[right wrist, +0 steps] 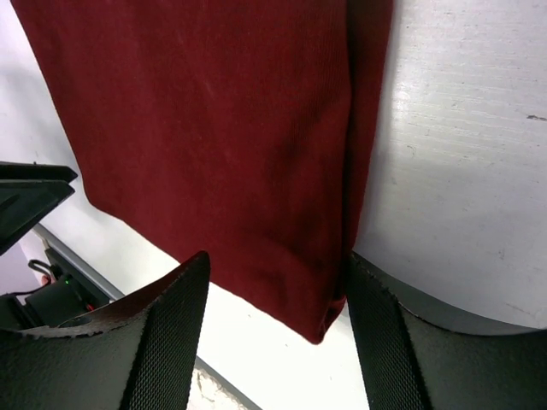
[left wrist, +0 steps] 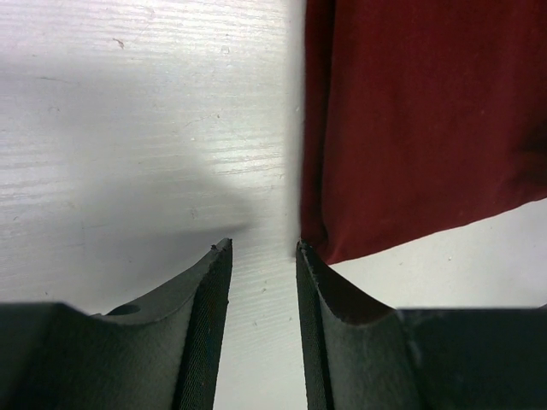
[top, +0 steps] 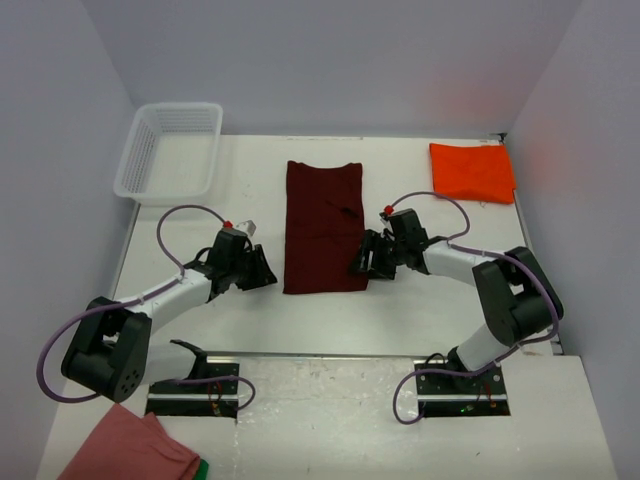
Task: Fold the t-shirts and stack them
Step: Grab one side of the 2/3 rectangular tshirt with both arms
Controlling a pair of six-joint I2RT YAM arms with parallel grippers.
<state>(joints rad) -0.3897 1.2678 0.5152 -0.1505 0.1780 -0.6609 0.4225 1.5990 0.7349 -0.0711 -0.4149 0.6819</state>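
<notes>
- The tabletop (top: 250, 200) carries both shirts well apart, so stacking is not yet done.
- The maroon t-shirt (top: 323, 228) lies mid-tabletop as a long strip, apparently only half folded.
- The orange t-shirt (top: 472, 172) sits folded at the far right corner.
- The left end effector (top: 262, 272) and the right end effector (top: 362, 258) both gape empty at the strip's near corners.

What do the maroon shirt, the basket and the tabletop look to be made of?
Maroon shirt: soft, matte knit cloth, probably cotton; fine ribbing shows close up. Basket: likely white plastic, with moulded lattice walls. Tabletop: seemingly white-painted wood; faint grain lines show.
</notes>
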